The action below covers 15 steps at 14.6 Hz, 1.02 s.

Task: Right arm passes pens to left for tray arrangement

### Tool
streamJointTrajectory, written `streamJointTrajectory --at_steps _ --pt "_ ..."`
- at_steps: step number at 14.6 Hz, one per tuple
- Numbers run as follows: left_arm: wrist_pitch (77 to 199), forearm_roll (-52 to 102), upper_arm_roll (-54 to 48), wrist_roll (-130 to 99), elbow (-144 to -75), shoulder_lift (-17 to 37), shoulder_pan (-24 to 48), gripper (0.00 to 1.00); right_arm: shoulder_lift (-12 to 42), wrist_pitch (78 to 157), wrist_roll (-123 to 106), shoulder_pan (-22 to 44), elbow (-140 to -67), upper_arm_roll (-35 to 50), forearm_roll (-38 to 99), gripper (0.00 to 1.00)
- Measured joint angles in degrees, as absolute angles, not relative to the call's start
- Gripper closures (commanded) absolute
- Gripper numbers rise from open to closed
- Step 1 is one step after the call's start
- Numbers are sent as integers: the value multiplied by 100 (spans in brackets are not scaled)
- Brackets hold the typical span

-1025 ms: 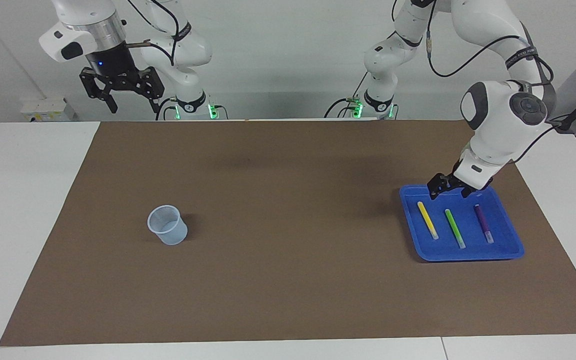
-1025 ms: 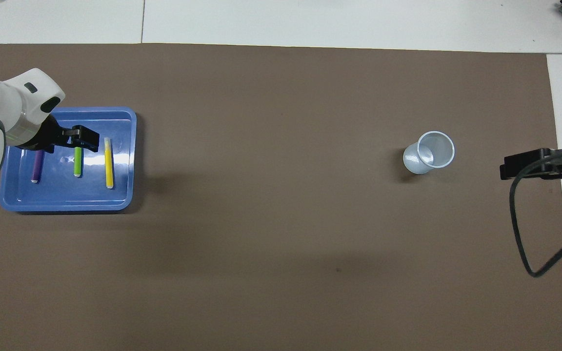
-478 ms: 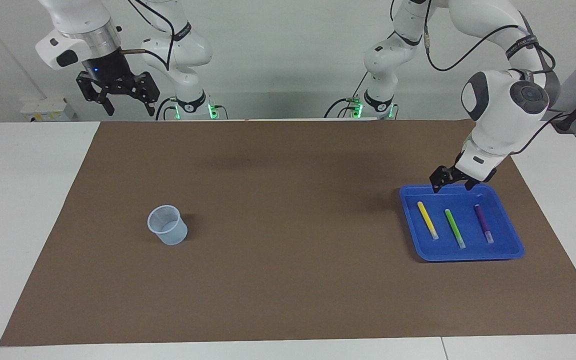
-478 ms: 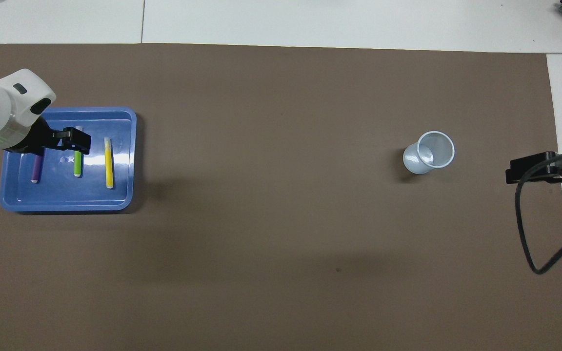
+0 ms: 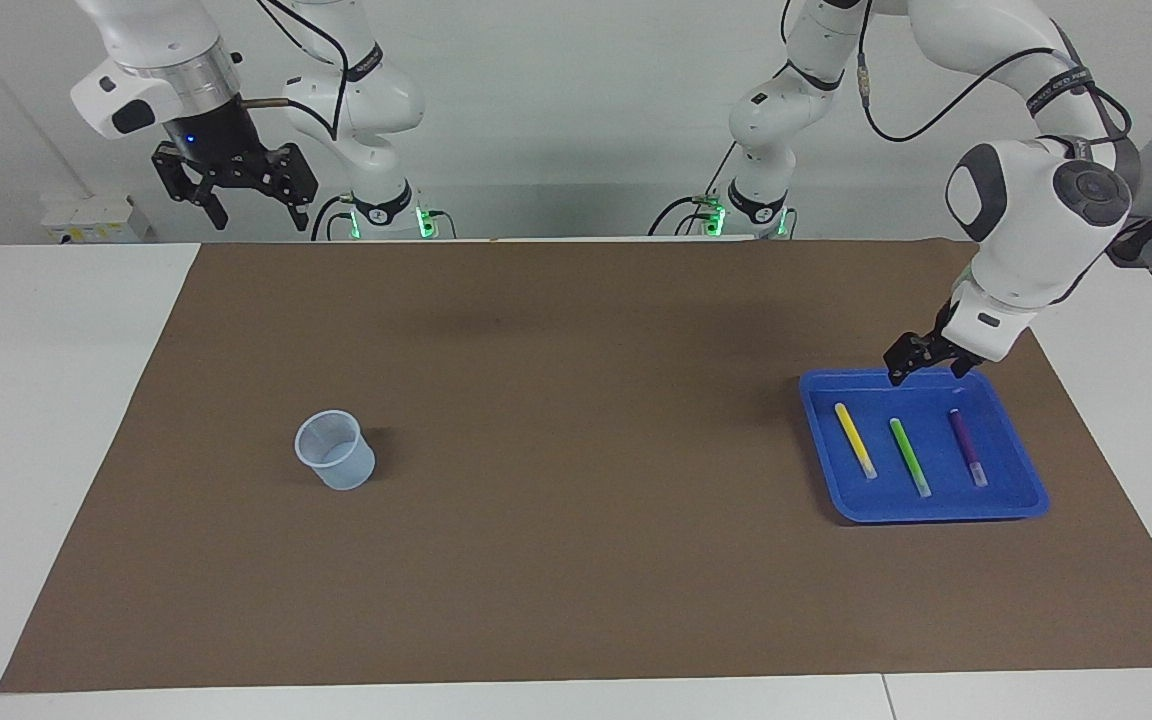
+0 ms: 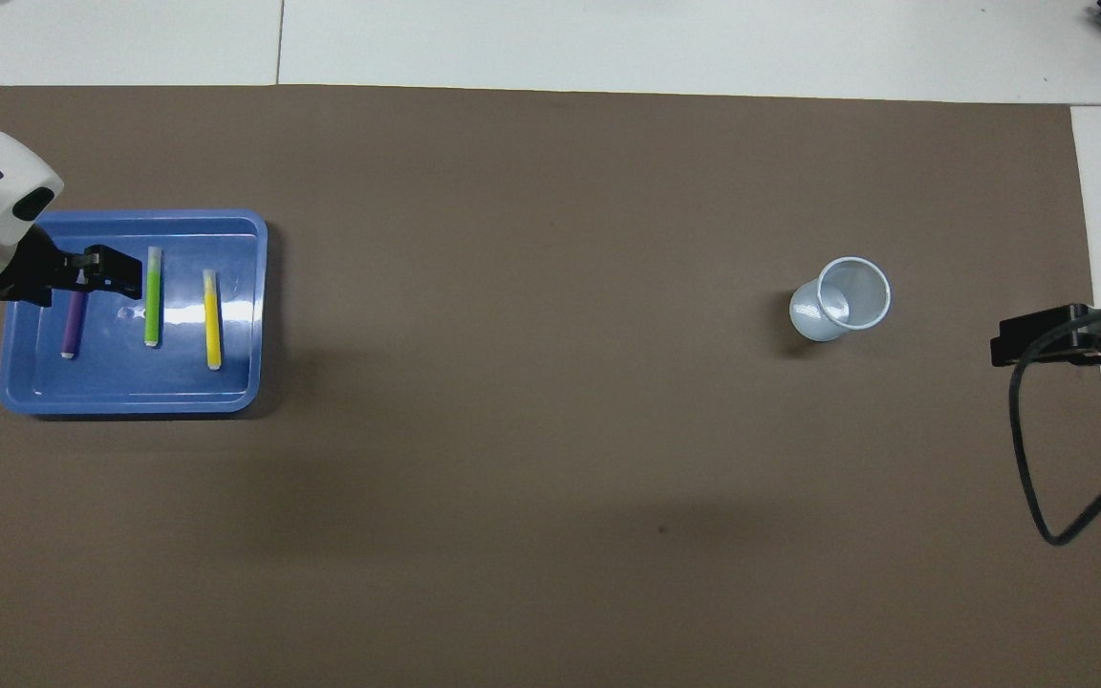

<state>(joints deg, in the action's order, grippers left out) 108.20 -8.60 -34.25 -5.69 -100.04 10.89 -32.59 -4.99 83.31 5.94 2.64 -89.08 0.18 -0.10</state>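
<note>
Three pens lie side by side in the blue tray (image 5: 926,503) (image 6: 130,382) at the left arm's end of the table: yellow (image 5: 854,440) (image 6: 213,318), green (image 5: 909,457) (image 6: 153,296) and purple (image 5: 966,447) (image 6: 73,325). My left gripper (image 5: 924,366) (image 6: 116,277) hangs open and empty well above the tray's rim nearest the robots, touching no pen. High over the right arm's end of the table, close to its base, my right gripper (image 5: 258,215) (image 6: 1009,336) is open and holds nothing.
A small translucent bluish cup (image 5: 336,452) (image 6: 842,298) stands upright on the brown mat (image 5: 576,450) toward the right arm's end. A black cable (image 6: 1028,459) loops down from the right arm over the mat's edge.
The left gripper has drawn back toward the tray's rim and its own end of the table. The right gripper barely moved. The pens stayed put.
</note>
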Motion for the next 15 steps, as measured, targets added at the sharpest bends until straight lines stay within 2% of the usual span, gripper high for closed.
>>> streamJointTrajectory --at_steps 7,13,15 --pt "10442 -860 -3560 -594 -9977 -81 -2833 0 -525 8378 594 265 -9014 21 -3 0" --pt "10561 -662 -3225 138 -10003 -150 -2832 0 -576 8482 594 265 -9141 21 -3 0" --pt "10636 -629 -2361 376 -10001 -156 -2104 0 -596 8529 594 265 -9195 20 -3 0"
